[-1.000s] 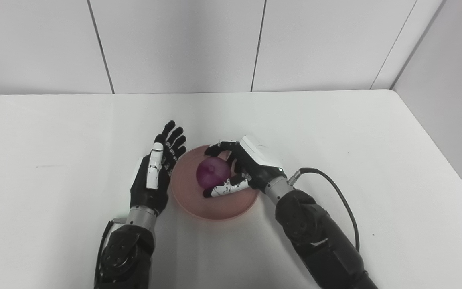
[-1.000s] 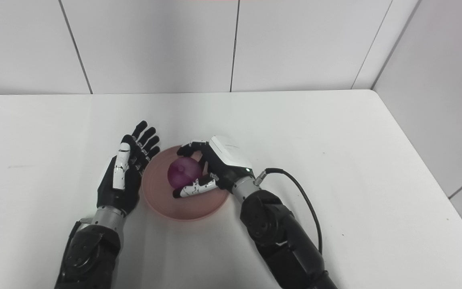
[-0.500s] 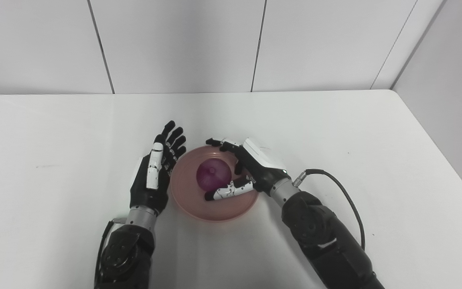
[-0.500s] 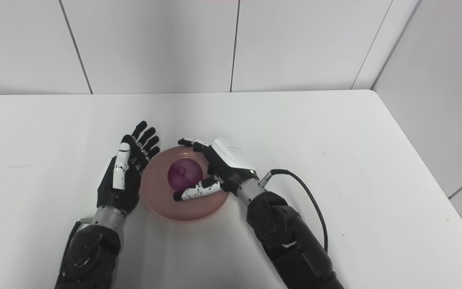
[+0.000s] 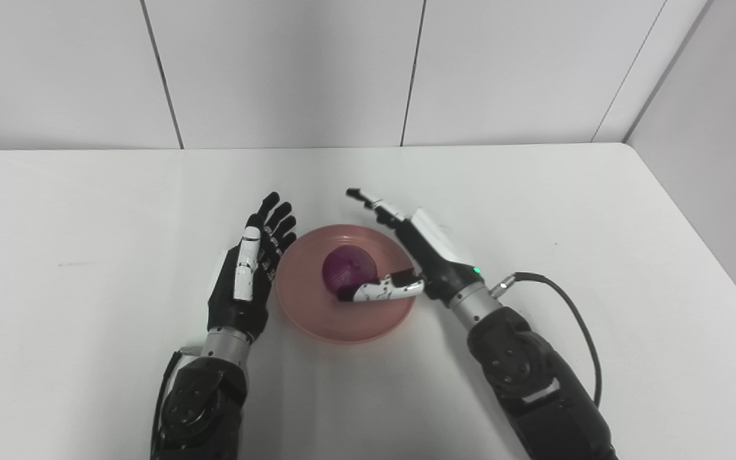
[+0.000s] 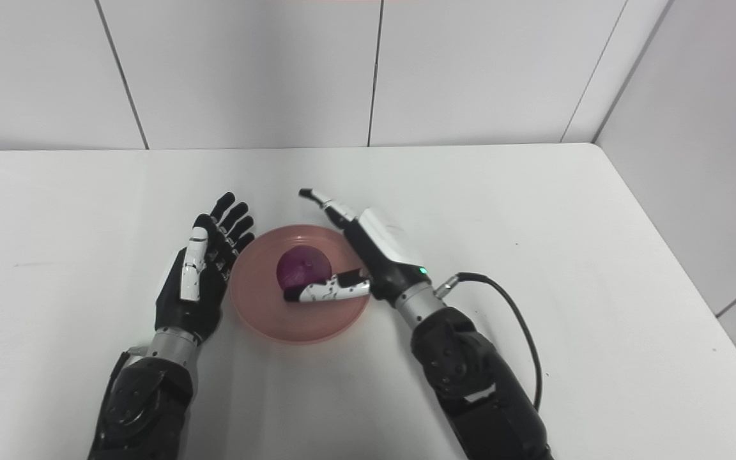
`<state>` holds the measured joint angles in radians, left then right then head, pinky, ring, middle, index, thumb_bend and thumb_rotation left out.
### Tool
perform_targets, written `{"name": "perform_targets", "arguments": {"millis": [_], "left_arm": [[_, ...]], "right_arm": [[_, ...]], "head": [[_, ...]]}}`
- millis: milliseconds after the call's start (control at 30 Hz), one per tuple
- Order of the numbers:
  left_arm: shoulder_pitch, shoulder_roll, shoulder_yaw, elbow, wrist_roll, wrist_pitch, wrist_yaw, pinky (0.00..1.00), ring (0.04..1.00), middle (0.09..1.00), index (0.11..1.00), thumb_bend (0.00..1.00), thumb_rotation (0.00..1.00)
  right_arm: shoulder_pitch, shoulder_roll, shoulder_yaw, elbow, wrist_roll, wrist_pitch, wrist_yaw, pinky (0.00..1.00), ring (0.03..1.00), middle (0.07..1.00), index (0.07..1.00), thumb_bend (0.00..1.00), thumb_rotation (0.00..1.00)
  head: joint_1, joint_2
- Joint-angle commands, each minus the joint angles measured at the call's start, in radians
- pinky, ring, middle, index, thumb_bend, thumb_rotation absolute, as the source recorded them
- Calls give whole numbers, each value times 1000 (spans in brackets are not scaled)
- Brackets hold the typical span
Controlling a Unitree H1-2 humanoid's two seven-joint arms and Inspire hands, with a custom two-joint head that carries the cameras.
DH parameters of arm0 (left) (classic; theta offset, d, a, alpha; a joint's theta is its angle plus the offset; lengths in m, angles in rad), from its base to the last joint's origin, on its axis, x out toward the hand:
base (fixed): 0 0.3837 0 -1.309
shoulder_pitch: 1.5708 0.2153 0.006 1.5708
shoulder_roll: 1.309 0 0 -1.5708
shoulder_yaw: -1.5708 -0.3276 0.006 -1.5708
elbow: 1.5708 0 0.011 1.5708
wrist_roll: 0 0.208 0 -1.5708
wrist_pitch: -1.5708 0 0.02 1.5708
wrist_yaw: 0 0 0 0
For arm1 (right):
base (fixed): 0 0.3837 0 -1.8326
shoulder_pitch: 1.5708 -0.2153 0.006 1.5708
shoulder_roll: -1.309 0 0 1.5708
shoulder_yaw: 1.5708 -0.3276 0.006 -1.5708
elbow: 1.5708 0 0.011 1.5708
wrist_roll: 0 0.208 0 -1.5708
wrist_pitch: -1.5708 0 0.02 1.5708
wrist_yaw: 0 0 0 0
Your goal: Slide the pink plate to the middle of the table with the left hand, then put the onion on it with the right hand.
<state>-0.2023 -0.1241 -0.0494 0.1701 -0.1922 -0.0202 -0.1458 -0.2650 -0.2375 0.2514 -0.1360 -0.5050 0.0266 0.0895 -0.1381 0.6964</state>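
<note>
At frame centre, the onion [image 5: 349, 271] sits on the pink plate [image 5: 317, 313]; right hand [image 5: 422, 252] and left hand [image 5: 246, 275] both spread wide, holding nothing.

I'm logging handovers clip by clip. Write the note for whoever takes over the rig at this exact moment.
Left hand: open, empty, fingers straight, resting beside the left rim of the pink plate.
Right hand: open, fingers spread over the plate's right side; the thumb lies close against the onion, but nothing is gripped.
Onion sits on the plate, which is near the middle of the table.
Done: plate moved to the middle, onion placed on it.
Left: draw the right hand clear, probably without nudging the onion.
</note>
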Motion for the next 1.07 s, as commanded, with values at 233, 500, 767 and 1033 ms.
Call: {"name": "perform_targets", "arguments": {"millis": [233,500,767,1033], "left_arm": [[56,-7,-1,71,-6,-18,-9,938,934,936,917,492,1000],[56,-8,-1,71,-5,-22,-8,928,929,935,917,484,1000],[56,-4,-3,68,-4,-23,-11,936,934,938,921,489,1000],[57,0,-4,63,-5,-17,-14,944,941,940,924,494,1000]], "right_arm": [[27,31,-81,-25,45,-131,-109,846,905,928,932,1000,545],[80,60,-113,-51,31,-81,-132,811,882,902,912,981,625],[156,90,-148,-99,24,-3,-114,825,895,925,931,647,983],[220,125,-192,-68,126,-4,-116,869,918,936,949,450,1000]], "head": [[1,-3],[2,-2],[5,-2],[8,-4]]}}
